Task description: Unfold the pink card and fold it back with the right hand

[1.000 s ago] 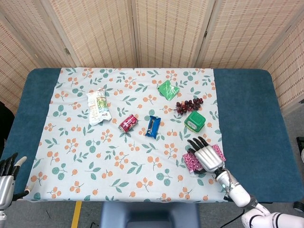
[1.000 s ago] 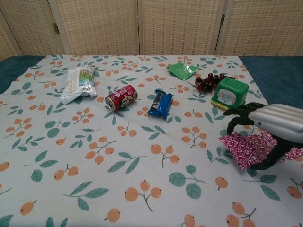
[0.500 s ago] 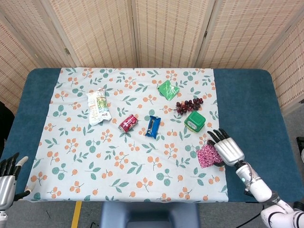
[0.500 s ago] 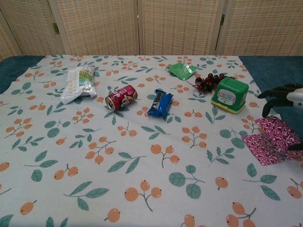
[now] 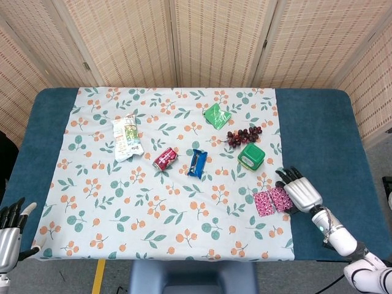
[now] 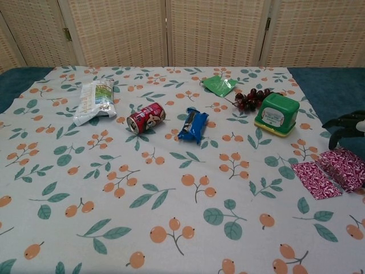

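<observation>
While pink card (image 5: 271, 201) lies unfolded, right robot hand (image 5: 301, 193) released; left robot hand (image 5: 11, 229) cropped, state unclear.

Pink card (image 5: 271, 201) now spread open, right hand (image 5: 301, 193) farther right.

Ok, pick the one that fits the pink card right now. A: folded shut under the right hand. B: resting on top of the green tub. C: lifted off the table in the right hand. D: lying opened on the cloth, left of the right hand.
D: the pink card lies spread in two panels on the floral cloth, with the right hand just to its right at the cloth's edge, well clear of the green tub.
</observation>
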### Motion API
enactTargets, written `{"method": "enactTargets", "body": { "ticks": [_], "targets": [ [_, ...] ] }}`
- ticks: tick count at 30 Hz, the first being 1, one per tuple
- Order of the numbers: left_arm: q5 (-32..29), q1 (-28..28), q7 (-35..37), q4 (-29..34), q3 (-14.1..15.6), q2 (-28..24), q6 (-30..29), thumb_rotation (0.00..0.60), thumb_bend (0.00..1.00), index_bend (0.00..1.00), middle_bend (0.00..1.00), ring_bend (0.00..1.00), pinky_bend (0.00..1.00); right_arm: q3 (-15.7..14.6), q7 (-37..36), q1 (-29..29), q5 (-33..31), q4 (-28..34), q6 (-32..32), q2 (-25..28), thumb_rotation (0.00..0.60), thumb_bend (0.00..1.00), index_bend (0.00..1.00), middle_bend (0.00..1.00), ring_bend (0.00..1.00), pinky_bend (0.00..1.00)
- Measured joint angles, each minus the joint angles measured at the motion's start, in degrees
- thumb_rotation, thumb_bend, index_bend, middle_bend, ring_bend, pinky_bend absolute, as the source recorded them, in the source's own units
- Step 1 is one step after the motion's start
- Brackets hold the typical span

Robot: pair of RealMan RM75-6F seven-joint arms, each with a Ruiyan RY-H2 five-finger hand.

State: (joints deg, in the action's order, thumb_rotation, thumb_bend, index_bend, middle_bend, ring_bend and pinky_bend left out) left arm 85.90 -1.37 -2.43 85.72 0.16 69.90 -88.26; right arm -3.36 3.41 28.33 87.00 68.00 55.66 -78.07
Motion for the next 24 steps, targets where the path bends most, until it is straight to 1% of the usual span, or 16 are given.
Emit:
{"method": "enactTargets", "body": {
  "ticks": [9, 24],
  "targets": [
    [0.0, -0.32, -0.37, 0.34, 0.13, -0.11, -0.24, 0.6, 0.28, 0.17, 0.02, 0.06, 0.0, -0.45, -1.09, 0.13, 0.57, -3.06, -0.88, -1.71, 0.502, 0.11, 0.27, 0.09, 0.0, 0.0],
    [0.27, -0.81, -0.31, 0.74, 0.19, -0.55, -0.93, 0.6, 0.28, 0.17, 0.02, 0.06, 0.0, -0.21, -2.09, 0.68, 0.48, -4.41, -1.98, -2.7, 0.5, 0.11, 0.22, 0.08, 0.0, 0.0]
  ]
}}
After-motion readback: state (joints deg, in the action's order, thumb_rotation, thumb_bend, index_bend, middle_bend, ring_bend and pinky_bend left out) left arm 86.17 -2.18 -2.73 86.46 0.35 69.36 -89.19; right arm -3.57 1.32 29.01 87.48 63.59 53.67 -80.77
